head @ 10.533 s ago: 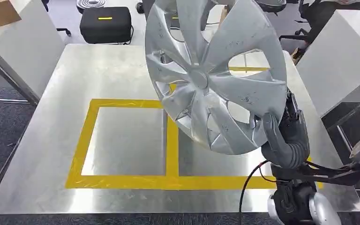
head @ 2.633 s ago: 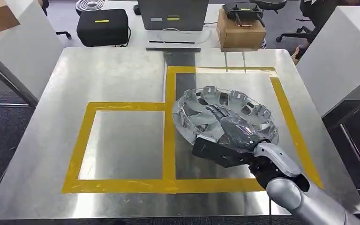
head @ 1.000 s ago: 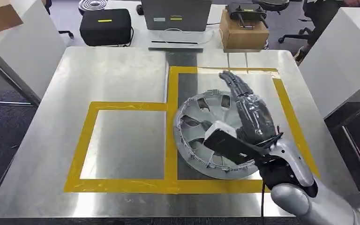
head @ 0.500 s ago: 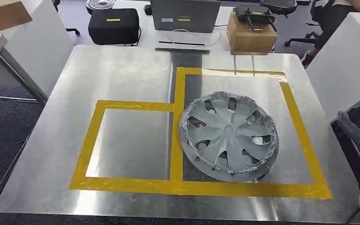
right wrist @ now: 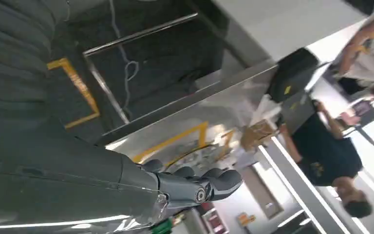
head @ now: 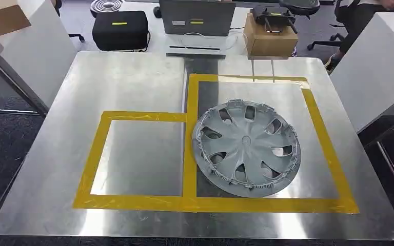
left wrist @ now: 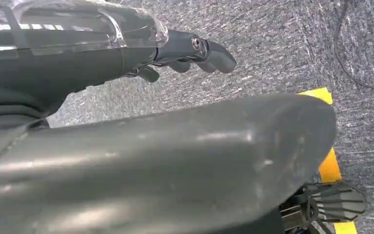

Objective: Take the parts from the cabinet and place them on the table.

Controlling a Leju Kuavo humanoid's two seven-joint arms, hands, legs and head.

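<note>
- Head view: the wheel cover point(head: 247, 149) lies flat on the table point(head: 133, 87), inside the right-hand yellow tape box point(head: 328, 154). Its left rim meets the tape, so a nudge could shift it out.
- Left wrist view: the left hand point(left wrist: 190, 53) hangs over carpet, fingers loosely curled, grasping nothing.
- Right wrist view: the right hand point(right wrist: 195, 185) is released and empty beside the table; swinging it could clip the edge.

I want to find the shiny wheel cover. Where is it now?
In the head view, the wheel cover lies flat on the metal table, inside the right-hand yellow tape box, close to its left tape line.
</note>
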